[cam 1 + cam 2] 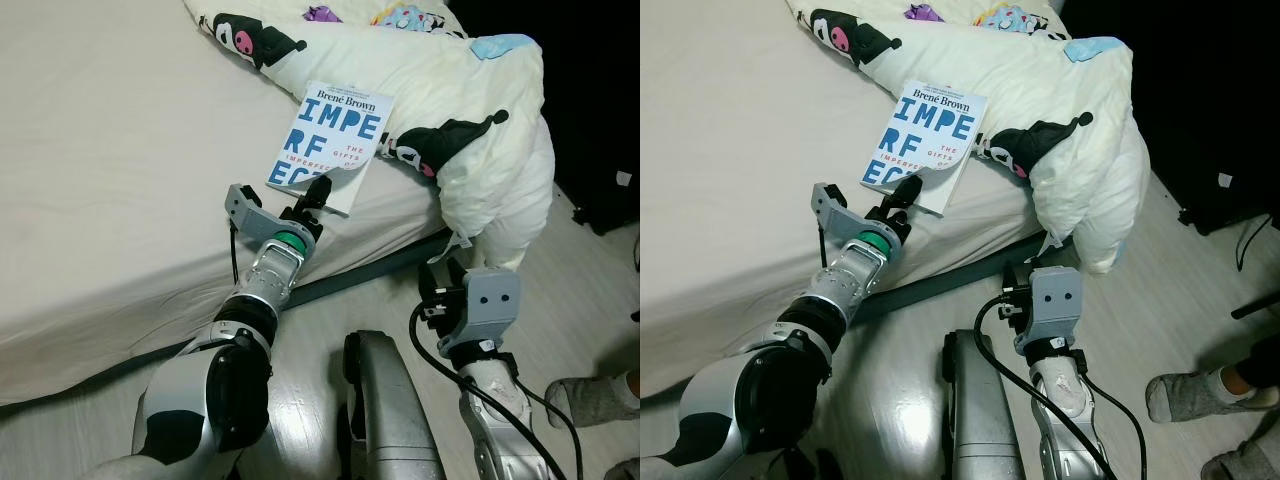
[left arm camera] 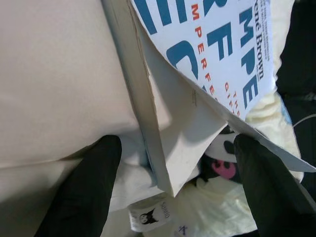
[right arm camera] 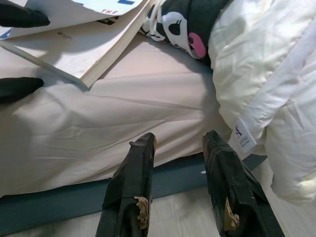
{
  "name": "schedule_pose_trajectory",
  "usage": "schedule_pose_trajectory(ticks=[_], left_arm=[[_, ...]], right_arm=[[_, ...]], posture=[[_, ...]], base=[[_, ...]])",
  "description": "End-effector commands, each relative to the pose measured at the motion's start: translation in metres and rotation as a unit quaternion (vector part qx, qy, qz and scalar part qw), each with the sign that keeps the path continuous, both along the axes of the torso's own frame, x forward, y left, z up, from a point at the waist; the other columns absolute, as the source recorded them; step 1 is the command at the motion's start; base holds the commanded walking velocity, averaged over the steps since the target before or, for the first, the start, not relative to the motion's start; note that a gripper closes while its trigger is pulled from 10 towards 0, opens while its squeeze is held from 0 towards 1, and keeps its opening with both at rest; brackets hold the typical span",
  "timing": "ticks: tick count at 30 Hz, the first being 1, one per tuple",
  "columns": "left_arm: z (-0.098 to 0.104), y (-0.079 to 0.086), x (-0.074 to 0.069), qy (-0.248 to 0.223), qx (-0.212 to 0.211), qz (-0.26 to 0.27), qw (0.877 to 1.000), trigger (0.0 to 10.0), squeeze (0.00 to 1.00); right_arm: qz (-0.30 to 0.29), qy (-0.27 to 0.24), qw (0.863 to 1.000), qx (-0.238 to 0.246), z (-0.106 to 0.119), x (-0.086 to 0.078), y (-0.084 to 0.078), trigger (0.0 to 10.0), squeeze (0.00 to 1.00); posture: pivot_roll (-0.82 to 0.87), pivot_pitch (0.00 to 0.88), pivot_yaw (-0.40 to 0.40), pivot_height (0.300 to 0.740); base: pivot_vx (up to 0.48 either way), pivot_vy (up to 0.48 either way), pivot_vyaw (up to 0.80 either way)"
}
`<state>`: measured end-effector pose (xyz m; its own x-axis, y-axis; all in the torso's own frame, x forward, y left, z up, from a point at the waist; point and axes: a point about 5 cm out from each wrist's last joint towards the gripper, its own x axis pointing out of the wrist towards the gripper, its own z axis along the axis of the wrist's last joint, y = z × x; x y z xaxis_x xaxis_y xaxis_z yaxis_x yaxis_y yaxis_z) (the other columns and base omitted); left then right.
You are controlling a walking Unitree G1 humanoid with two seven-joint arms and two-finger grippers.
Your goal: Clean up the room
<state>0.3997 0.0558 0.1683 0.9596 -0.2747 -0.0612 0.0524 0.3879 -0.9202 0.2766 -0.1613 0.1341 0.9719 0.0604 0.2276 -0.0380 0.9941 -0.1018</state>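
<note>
A white paperback book (image 1: pixel 335 135) with big blue letters lies on the beige bed sheet (image 1: pixel 110 150) near the bed's front edge. My left gripper (image 1: pixel 320 192) reaches over the mattress to the book's near corner. Its black fingers (image 2: pixel 84 192) stand open on either side of that corner (image 2: pixel 168 173), where the front cover is lifted off the pages. My right gripper (image 3: pixel 178 140) hangs low beside the bed, open with nothing in it, and points at the mattress side below the book (image 3: pixel 74 44).
A cream duvet (image 1: pixel 480 130) printed with cartoon figures lies right of the book and droops over the bed's corner to the floor. The dark bed frame (image 1: pixel 370 270) runs along the pale wooden floor. A person's grey-socked foot (image 1: pixel 590 400) is at the lower right, with black cables nearby.
</note>
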Motion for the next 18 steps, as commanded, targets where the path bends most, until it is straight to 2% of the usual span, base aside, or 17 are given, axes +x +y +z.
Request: schedule_pose_trajectory(ticks=[1, 5, 7, 9, 10, 11, 12, 13, 14, 15, 16, 18], left_arm=[[-0.020, 0.001, -0.006, 0.039, 0.001, 0.002, 0.999, 10.0, 0.00], [-0.025, 0.014, -0.006, 0.045, 0.000, 0.019, 0.999, 10.0, 0.00], [-0.021, 0.025, -0.002, 0.037, -0.005, 0.031, 0.999, 10.0, 0.00], [-0.017, 0.029, -0.001, 0.026, 0.004, 0.030, 0.999, 10.0, 0.00], [-0.012, 0.032, 0.001, -0.002, 0.067, 0.009, 0.998, 10.0, 0.00], [-0.012, 0.032, 0.001, -0.002, 0.067, 0.009, 0.998, 10.0, 0.00], [-0.004, 0.033, 0.002, -0.051, 0.178, -0.039, 0.982, 10.0, 0.00], [-0.002, 0.034, 0.001, -0.082, 0.228, -0.068, 0.968, 10.0, 0.00], [-0.001, 0.033, 0.000, -0.099, 0.253, -0.085, 0.959, 10.0, 0.00], [-0.001, 0.033, 0.000, -0.099, 0.253, -0.085, 0.959, 10.0, 0.00], [0.000, 0.032, -0.001, -0.108, 0.266, -0.096, 0.953, 10.0, 0.00], [-0.001, 0.041, -0.011, -0.113, 0.258, -0.109, 0.953, 10.0, 0.00]], right_arm=[[-0.006, 0.019, 1.000, 0.005, -0.008, -0.005, -0.003, 10.0, 0.00], [-0.004, 0.022, 1.000, 0.006, -0.009, -0.004, -0.001, 10.0, 0.00], [-0.001, 0.022, 1.000, 0.006, -0.008, -0.003, 0.001, 10.0, 0.00], [-0.001, 0.022, 1.000, 0.006, -0.008, -0.003, 0.001, 10.0, 0.00], [-0.002, 0.021, 1.000, 0.006, -0.006, -0.003, 0.000, 10.0, 0.00], [-0.002, 0.021, 1.000, 0.006, -0.006, -0.003, 0.000, 10.0, 0.00], [-0.004, 0.019, 1.000, 0.005, -0.005, -0.003, -0.002, 10.0, 0.00], [-0.004, 0.019, 1.000, 0.005, -0.005, -0.003, -0.003, 10.0, 0.00], [-0.005, 0.020, 1.000, 0.005, -0.006, -0.004, -0.004, 10.0, 0.00], [-0.005, 0.020, 1.000, 0.005, -0.006, -0.004, -0.004, 10.0, 0.00], [-0.005, 0.020, 1.000, 0.005, -0.006, -0.004, -0.005, 10.0, 0.00], [-0.004, 0.021, 1.000, 0.006, -0.008, -0.004, -0.004, 10.0, 0.00]], posture=[[-0.33, 0.416, -0.004, 0.472], [-0.29, 0.419, 0.008, 0.472], [-0.29, 0.410, 0.005, 0.472], [-0.29, 0.408, 0.008, 0.472], [-0.28, 0.405, 0.010, 0.472], [-0.28, 0.405, 0.010, 0.472], [-0.27, 0.402, 0.014, 0.472], [-0.25, 0.397, 0.015, 0.472], [-0.24, 0.393, 0.021, 0.472], [-0.24, 0.393, 0.021, 0.472], [-0.24, 0.393, 0.021, 0.472], [-0.22, 0.387, 0.030, 0.472]], base=[[0.000, 0.000, 0.00], [0.000, 0.000, 0.00], [0.000, 0.000, 0.00], [0.000, 0.000, 0.00], [0.000, 0.000, 0.00], [0.000, 0.000, 0.00], [0.000, 0.000, 0.00], [0.000, 0.000, 0.00], [0.000, 0.000, 0.00], [0.000, 0.000, 0.00], [0.000, 0.000, 0.00], [0.000, 0.000, 0.00]])
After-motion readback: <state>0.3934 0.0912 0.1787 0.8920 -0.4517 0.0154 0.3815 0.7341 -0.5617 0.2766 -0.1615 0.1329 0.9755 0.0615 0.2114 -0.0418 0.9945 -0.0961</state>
